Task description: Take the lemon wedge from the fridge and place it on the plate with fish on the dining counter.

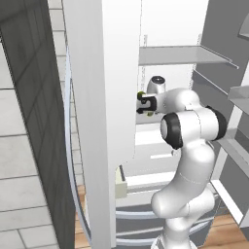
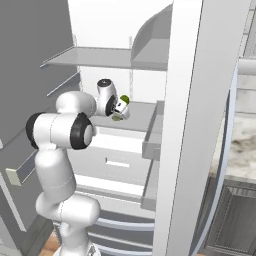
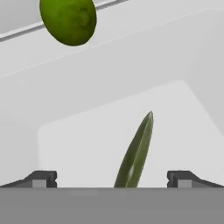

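The fridge point(image 1: 99, 121) stands open, and my arm reaches onto a white shelf point(image 2: 142, 112) inside it. The lemon wedge point(image 3: 136, 151) is a thin yellow-green sliver seen edge-on. It lies on the shelf floor between my two fingertips point(image 3: 41, 178). My gripper point(image 3: 111, 178) is open around it, jaws wide and apart from the wedge on both sides. From the base, the gripper point(image 1: 142, 103) point(image 2: 120, 109) shows at the shelf with green bits beside it. The plate, the fish and the dining counter are out of view.
A round green fruit point(image 3: 69, 19) sits further back on the same shelf. An upper shelf point(image 1: 180, 54) hangs above the hand. Open doors flank the arm, one on the left point(image 1: 99, 121) and one on the right point(image 2: 187, 125). Past that door is a marble-topped cabinet point(image 2: 244, 145).
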Controlling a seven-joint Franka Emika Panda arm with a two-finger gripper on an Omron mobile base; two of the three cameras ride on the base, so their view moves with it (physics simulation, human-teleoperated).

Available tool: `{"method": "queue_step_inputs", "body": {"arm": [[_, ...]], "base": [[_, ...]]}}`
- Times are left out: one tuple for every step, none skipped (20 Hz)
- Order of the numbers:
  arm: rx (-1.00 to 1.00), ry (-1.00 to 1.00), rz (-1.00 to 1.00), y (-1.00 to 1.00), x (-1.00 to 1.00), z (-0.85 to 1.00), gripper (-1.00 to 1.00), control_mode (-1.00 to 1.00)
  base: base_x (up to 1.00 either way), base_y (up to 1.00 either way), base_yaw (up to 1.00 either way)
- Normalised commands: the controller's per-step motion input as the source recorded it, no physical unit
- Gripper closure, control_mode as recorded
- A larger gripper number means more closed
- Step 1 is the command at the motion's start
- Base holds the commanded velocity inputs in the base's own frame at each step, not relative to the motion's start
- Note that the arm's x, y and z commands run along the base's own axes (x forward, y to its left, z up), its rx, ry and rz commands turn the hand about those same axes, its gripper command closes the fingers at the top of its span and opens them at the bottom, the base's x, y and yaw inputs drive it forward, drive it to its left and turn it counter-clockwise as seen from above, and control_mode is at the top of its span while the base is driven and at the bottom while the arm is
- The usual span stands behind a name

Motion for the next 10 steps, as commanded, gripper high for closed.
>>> {"method": "queue_step_inputs", "body": {"arm": [[0.03, 0.11, 0.0, 0.0, 0.0, -0.36, -1.0, -1.0], [0.03, 0.09, 0.0, 0.0, 0.0, -0.3, -1.0, -1.0], [0.02, 0.07, 0.0, 0.0, 0.0, -0.24, -1.0, -1.0], [0.01, 0.05, 0.0, 0.0, 0.03, -0.16, -1.0, -1.0], [0.0, 0.04, 0.0, 0.0, 0.09, -0.05, -1.0, -1.0], [0.0, 0.04, 0.0, 0.0, 0.16, 0.0, -1.0, -1.0], [0.0, 0.05, 0.0, 0.0, 0.21, 0.0, -1.0, -1.0], [0.0, 0.04, 0.0, 0.0, 0.24, 0.0, -1.0, -1.0], [0.0, 0.02, 0.0, 0.0, 0.19, 0.0, -1.0, -1.0], [0.0, 0.0, 0.0, 0.0, 0.16, 0.0, -1.0, -1.0]], "base": [[0.0, 0.0, 0.0], [0.0, 0.0, 0.0], [0.0, 0.0, 0.0], [0.0, 0.0, 0.0], [0.0, 0.0, 0.0], [0.0, 0.0, 0.0], [0.0, 0.0, 0.0], [0.0, 0.0, 0.0], [0.0, 0.0, 0.0], [0.0, 0.0, 0.0]]}}
